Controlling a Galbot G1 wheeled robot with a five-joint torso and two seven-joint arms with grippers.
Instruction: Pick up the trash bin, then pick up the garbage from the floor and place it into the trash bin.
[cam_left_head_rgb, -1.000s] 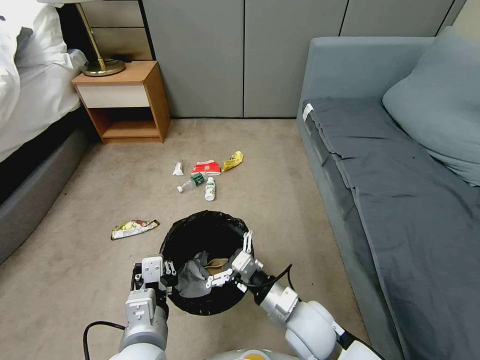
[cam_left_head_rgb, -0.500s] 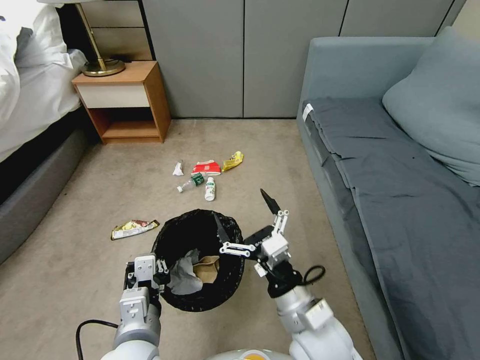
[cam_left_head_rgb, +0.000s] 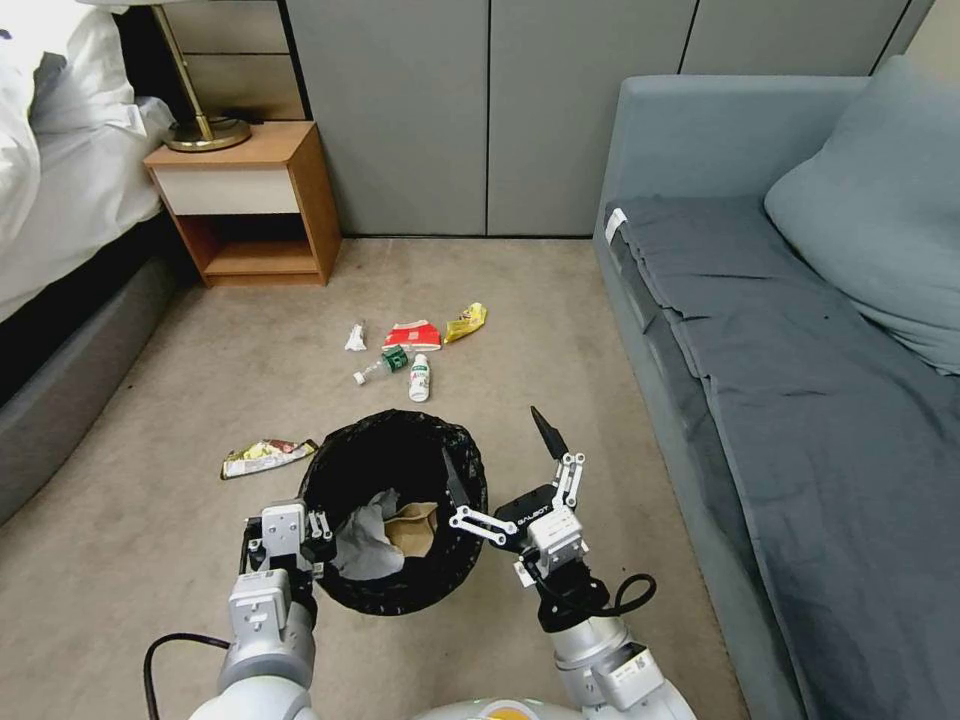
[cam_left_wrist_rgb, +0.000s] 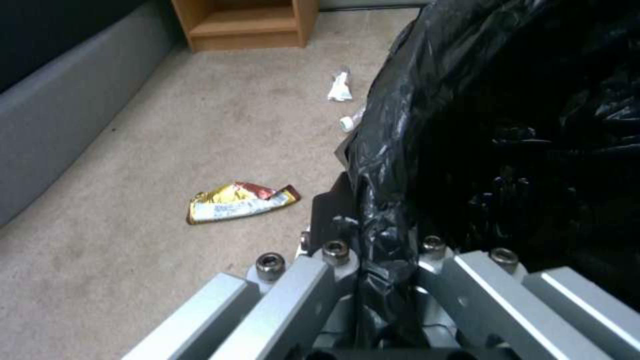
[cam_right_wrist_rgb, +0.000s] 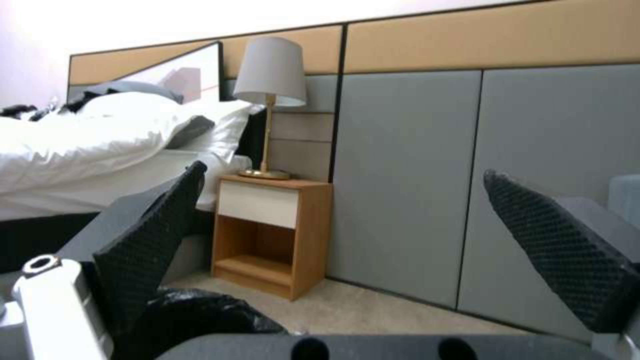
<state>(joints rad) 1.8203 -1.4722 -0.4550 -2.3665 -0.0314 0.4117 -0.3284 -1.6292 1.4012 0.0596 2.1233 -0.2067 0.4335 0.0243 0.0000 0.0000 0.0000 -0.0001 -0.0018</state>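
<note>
The trash bin (cam_left_head_rgb: 400, 590), lined with a black bag, hangs tilted above the carpet. My left gripper (cam_left_head_rgb: 300, 530) is shut on its near-left rim, and its fingers (cam_left_wrist_rgb: 337, 227) pinch the black liner (cam_left_wrist_rgb: 467, 150). Inside lie a tan paper bag (cam_left_head_rgb: 412, 528) and a white tissue (cam_left_head_rgb: 362, 540). My right gripper (cam_left_head_rgb: 495, 445) is open just right of the bin, its pads (cam_right_wrist_rgb: 150, 235) spread wide and holding nothing. Garbage on the floor: a tissue wad (cam_left_head_rgb: 356, 337), red-white packet (cam_left_head_rgb: 414, 334), yellow wrapper (cam_left_head_rgb: 466, 321), clear bottle (cam_left_head_rgb: 383, 364), white bottle (cam_left_head_rgb: 420, 377) and shiny wrapper (cam_left_head_rgb: 268, 456).
A grey sofa (cam_left_head_rgb: 800, 380) runs along the right. A wooden nightstand (cam_left_head_rgb: 250, 205) with a brass lamp (cam_left_head_rgb: 205, 130) stands at the back left beside the bed (cam_left_head_rgb: 60, 200). Grey wall panels (cam_left_head_rgb: 490, 110) close the back. Open carpet lies between bin and litter.
My right gripper has come out of the bin and moved to its right side, open. The left gripper and bin have shifted slightly to the left and away from me.
</note>
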